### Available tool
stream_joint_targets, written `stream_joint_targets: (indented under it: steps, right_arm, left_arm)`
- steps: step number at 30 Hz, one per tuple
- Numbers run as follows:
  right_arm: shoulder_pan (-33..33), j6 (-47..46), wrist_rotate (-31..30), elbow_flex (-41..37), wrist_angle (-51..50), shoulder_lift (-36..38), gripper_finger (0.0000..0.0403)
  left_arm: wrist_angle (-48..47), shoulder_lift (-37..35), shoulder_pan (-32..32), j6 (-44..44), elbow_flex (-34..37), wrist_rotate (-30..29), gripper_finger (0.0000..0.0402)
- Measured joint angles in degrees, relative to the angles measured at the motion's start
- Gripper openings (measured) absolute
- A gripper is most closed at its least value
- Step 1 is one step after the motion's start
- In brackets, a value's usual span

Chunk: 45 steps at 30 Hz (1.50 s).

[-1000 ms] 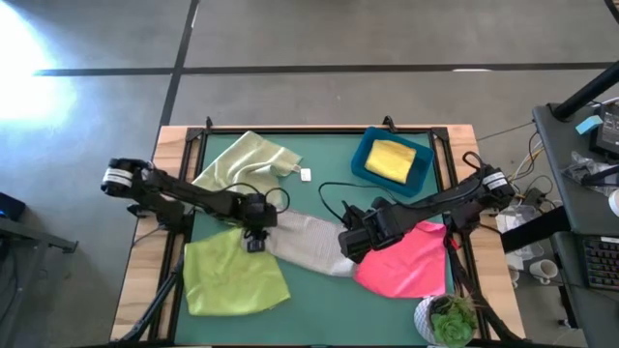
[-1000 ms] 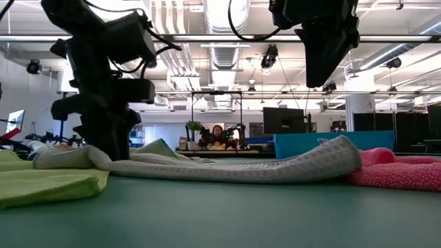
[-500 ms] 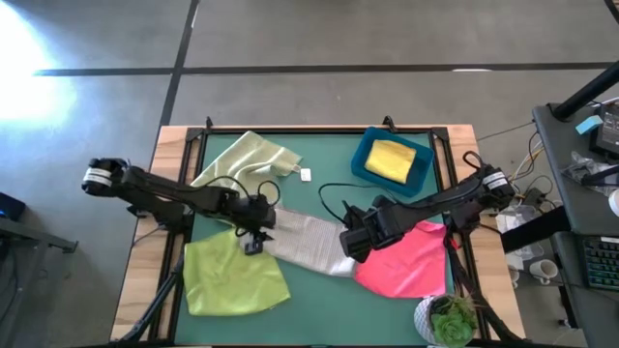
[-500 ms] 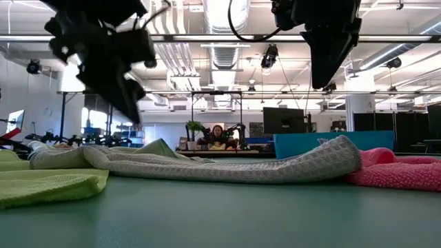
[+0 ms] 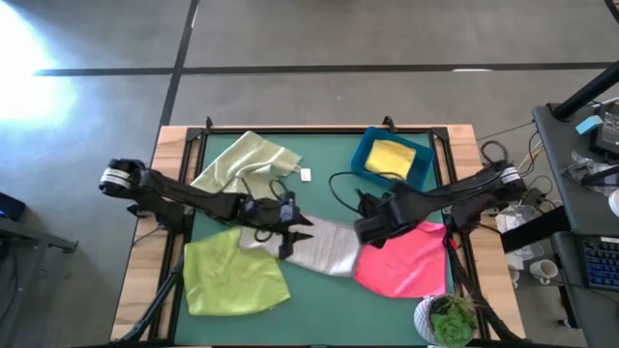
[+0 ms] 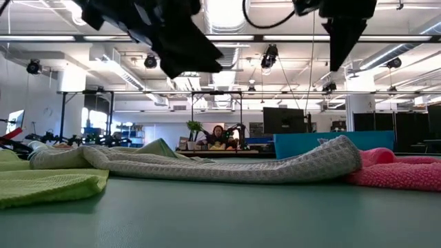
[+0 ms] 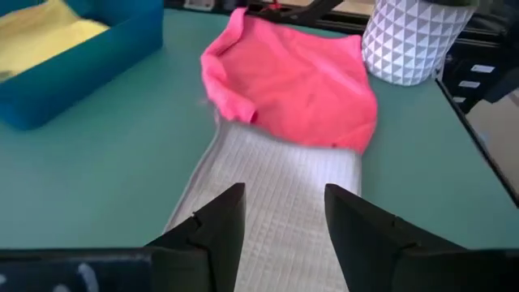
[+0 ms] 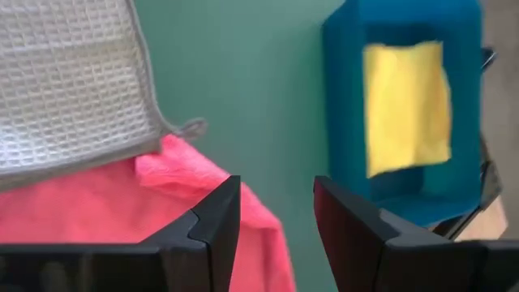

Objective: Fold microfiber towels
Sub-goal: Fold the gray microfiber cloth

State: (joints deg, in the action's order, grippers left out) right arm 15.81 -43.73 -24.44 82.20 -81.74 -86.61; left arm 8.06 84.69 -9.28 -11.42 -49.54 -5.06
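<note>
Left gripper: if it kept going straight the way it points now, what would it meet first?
Probably the light grey towel: the left gripper, open and empty, points along it from above. The hot pink towel lies beyond, overlapping its far end. How high the gripper hangs is unclear.

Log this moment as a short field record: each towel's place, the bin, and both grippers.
grey towel: flat at table centre, one end over the pink towel's edge
pink towel: right front, rumpled
lime towel: left front
pale green towel: left rear, crumpled
yellow towel: folded inside the blue bin
left gripper: open, above the grey towel, empty
right gripper: open, raised near the grey and pink overlap, empty
</note>
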Motion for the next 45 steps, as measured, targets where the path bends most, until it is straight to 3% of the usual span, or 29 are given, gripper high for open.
stream_joint_targets:
  steps: [5, 18, 22, 30, 39, 45]
  right_arm:
    - [0.00, 3.65, -1.27, -2.62, 2.23, 5.85, 0.0148]
    - [-0.37, 8.18, -0.49, -22.08, 18.88, 20.28, 0.0148]
    - [-0.37, 7.97, 1.48, -25.38, 20.57, 22.02, 0.0148]
    - [-0.44, 10.60, 1.92, -27.96, 21.89, 23.14, 0.0148]
    - [-0.48, 10.78, 1.90, -28.39, 22.52, 23.13, 0.0148]
    - [-0.48, 10.78, 1.88, -28.39, 22.69, 23.13, 0.0148]
  left_arm:
    - [-0.67, 9.33, -0.52, -0.11, -6.35, 0.00, 0.0154]
    - [-1.20, 28.66, -5.47, -0.61, -22.20, -0.24, 0.0154]
    - [-0.71, 32.41, -6.21, -7.00, -24.33, -2.22, 0.0154]
    - [-1.54, 34.22, -8.29, -10.73, -24.06, -2.79, 0.0154]
    - [-10.47, 33.80, -12.54, -15.16, -22.41, -2.69, 0.0154]
    - [-14.14, 33.04, -15.19, -16.58, -21.52, 4.14, 0.0154]
